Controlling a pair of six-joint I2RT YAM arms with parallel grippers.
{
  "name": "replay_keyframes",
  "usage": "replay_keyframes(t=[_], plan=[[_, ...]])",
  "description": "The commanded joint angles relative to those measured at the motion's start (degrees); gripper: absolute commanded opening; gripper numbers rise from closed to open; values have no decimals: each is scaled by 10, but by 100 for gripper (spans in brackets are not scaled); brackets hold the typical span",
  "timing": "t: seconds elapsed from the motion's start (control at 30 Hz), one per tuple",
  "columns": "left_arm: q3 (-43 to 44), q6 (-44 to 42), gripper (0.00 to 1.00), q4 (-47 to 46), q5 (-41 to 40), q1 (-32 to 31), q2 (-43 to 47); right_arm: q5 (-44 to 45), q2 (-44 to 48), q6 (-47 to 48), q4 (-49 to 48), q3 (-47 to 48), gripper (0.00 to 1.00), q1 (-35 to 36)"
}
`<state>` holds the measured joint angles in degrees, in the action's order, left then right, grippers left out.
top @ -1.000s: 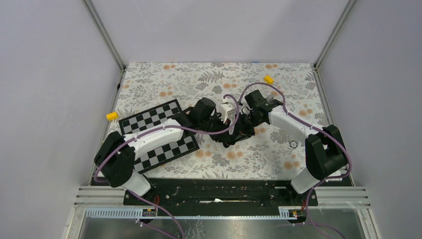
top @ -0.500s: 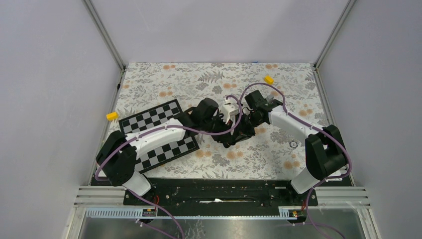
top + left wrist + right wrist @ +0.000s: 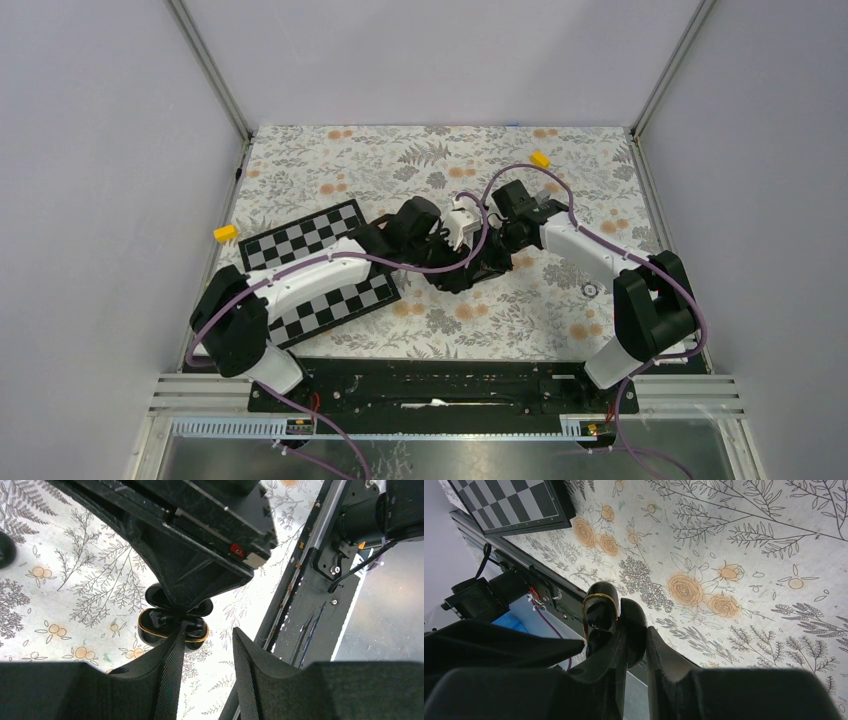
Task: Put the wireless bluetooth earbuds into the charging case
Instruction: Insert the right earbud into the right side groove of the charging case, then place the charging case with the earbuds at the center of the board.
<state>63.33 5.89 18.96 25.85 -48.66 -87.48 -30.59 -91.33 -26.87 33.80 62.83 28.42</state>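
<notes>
Bud-seating step. Right gripper clamps open charging case; left gripper slightly parted, empty, just above. Next, I reckon: lift clear, release case, draw both grippers back.

- My top camera looks down from behind the bases over the whole surface.
- Both wrist cameras sit close above it, sharing the case.

Bright, even diffuse light; soft shadows; wrist views sharp, near foreground dark, underexposed.
</notes>
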Motion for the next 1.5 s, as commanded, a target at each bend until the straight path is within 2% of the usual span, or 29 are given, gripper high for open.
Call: replay_keyframes(t=[0.0,0.4,0.67,0.77,0.9,1.03,1.27,1.43,1.47], plan=[[38,7,42,-12,-5,-2,43,13,15,-3,-9,11,0,-4],[22,35,48,-49,-42,9,99,72,-11,11,-19,-10,0,-7],[1,49,49,-51,-64,26,113,151,-23,16,-37,-41,0,-34],[1,52,49,-51,-67,29,112,147,-31,16,-49,-55,0,-46],[0,53,50,-51,-70,32,109,145,-38,15,-57,-66,13,-52],[-2,56,50,-52,-67,33,108,156,-31,14,-56,-72,32,-55],[3,55,50,-52,-63,34,107,217,9,30,-8,-47,41,-57],[5,55,50,-53,-75,34,109,259,73,40,6,-35,43,-57],[5,56,50,-52,-77,37,109,275,88,40,7,-33,47,-57]])
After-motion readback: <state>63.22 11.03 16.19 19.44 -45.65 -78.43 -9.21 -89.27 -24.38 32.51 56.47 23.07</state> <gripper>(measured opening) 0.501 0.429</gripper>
